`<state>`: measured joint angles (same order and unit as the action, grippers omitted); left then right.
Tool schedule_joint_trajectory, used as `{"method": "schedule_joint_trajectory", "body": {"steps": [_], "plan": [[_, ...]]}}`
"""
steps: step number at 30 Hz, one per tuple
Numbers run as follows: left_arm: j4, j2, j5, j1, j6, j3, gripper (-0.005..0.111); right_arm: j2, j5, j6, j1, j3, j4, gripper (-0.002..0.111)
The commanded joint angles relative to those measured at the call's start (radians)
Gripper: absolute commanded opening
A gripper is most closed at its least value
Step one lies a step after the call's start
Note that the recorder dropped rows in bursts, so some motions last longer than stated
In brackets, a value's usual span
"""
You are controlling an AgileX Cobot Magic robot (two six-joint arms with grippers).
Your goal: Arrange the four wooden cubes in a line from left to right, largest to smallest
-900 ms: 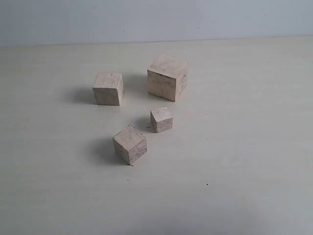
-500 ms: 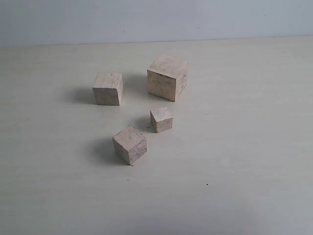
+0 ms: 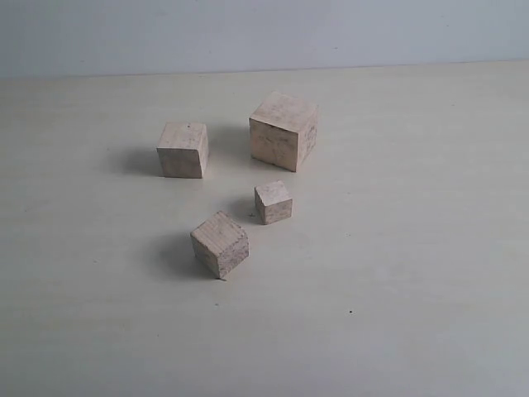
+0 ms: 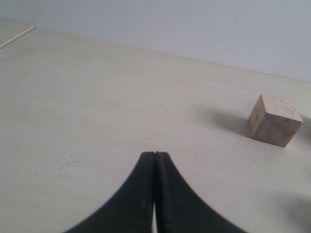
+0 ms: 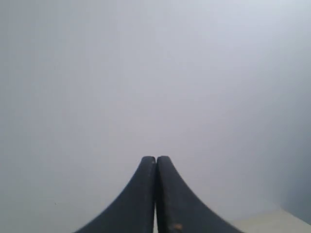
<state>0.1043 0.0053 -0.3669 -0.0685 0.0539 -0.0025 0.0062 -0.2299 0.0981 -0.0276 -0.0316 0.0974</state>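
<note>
Four pale wooden cubes stand loosely grouped on the table in the exterior view. The largest cube (image 3: 283,130) is at the back right, a mid-sized cube (image 3: 183,149) at the back left, the smallest cube (image 3: 273,202) in the middle, and another mid-sized cube (image 3: 220,244), turned corner-on, nearest the front. Neither arm appears in that view. My left gripper (image 4: 155,153) is shut with nothing in it, well above bare table; one cube (image 4: 274,120) sits well off to its side. My right gripper (image 5: 156,158) is shut and empty, facing a plain grey wall.
The pale table (image 3: 413,265) runs back to a grey wall (image 3: 264,33). A thin light strip (image 4: 17,37) lies near the table's edge in the left wrist view. A corner of tabletop (image 5: 272,222) shows in the right wrist view.
</note>
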Motion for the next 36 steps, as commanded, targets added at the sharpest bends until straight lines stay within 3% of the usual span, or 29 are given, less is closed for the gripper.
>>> {"method": "schedule_joint_trajectory", "body": {"steps": [1,15,27,32,36], "plan": [[-0.004,-0.005,0.007,-0.001,0.000,0.002,0.000,0.028,0.175,0.018,0.004,-0.145,0.038,0.000],[-0.004,-0.005,0.007,-0.001,0.000,0.002,0.000,0.701,0.442,-0.133,0.004,-0.761,-0.003,0.000],[-0.004,-0.005,0.007,-0.001,0.000,0.002,0.000,1.461,0.842,-0.266,-0.125,-1.323,0.001,0.000],[-0.004,-0.005,0.007,-0.001,0.000,0.002,0.000,1.619,0.823,-0.316,-0.147,-1.414,0.009,0.000],[-0.004,-0.005,0.007,-0.001,0.000,0.002,0.000,1.669,0.773,-0.308,-0.147,-1.424,0.161,0.000]]}}
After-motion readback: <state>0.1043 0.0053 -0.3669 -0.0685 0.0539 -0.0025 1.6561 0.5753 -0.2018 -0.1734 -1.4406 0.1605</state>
